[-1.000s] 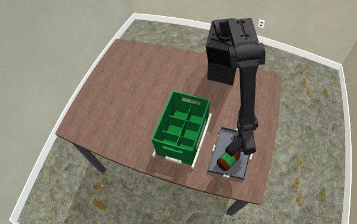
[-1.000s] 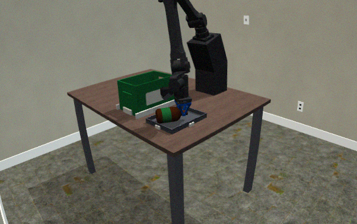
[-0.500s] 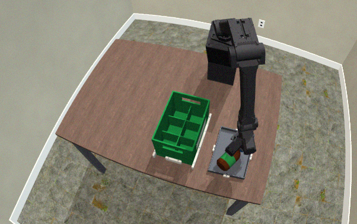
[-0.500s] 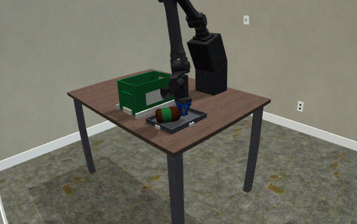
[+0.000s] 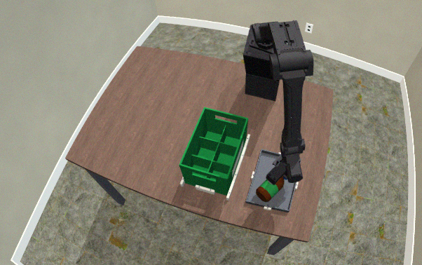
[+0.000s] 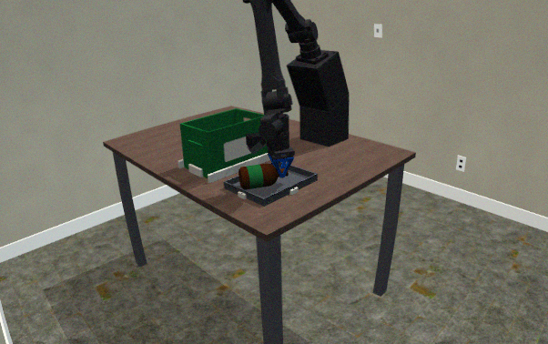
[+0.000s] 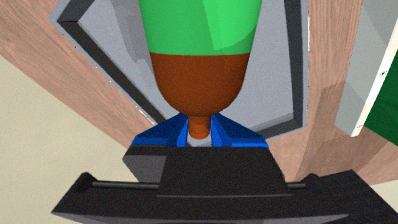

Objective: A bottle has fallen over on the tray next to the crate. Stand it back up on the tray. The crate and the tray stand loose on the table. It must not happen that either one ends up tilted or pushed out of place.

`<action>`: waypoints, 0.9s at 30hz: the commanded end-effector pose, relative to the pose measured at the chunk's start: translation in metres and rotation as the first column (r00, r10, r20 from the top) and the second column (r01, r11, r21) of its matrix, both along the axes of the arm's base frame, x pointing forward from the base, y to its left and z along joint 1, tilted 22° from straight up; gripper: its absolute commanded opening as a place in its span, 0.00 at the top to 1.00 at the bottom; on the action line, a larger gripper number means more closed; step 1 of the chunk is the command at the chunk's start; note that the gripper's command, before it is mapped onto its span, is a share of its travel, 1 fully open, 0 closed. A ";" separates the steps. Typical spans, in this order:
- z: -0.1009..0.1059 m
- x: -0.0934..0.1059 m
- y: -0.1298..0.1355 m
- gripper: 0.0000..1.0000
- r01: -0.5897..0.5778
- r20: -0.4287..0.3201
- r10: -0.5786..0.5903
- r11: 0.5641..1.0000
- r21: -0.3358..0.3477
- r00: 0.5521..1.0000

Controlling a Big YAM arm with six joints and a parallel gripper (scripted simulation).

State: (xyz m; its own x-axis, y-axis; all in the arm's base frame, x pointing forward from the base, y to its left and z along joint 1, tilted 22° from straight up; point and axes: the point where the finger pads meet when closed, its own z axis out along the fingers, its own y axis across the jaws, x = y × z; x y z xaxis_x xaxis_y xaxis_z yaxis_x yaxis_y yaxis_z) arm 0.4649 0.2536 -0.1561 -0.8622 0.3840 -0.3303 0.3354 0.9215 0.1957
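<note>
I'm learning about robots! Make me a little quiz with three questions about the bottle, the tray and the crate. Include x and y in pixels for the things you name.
1. True or false: the brown bottle with the green band [image 5: 270, 190] [image 6: 255, 176] [image 7: 199, 75] stands upright on the gray tray [image 5: 268, 162] [image 6: 306, 178] [image 7: 272, 100].
2. Fill in the blank: the gripper [image 6: 281, 172] [image 7: 199, 112] is closed around the bottle's ____.
3. Which color is the divided crate [image 5: 205, 139] [image 6: 196, 147] [image 7: 387, 102]?
A) yellow
B) green
C) red

Key: 1. false, it lies on its side; 2. neck; 3. B.
</note>
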 end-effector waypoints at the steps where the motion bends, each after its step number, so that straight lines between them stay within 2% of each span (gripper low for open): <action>1: 0.012 -0.002 0.000 1.00 0.006 0.004 -0.006 1.000 0.000 1.000; 8: 0.018 -0.001 0.005 1.00 0.004 0.011 -0.004 1.000 0.006 1.000; 22: 0.031 -0.012 0.003 1.00 0.001 0.004 -0.001 1.000 0.001 1.000; 24: 0.031 -0.012 0.003 1.00 0.001 0.004 -0.001 1.000 0.001 1.000; 25: 0.035 -0.005 0.001 1.00 0.009 0.013 -0.009 1.000 0.007 1.000; 27: 0.035 -0.012 -0.001 1.00 0.010 0.004 -0.010 1.000 0.001 1.000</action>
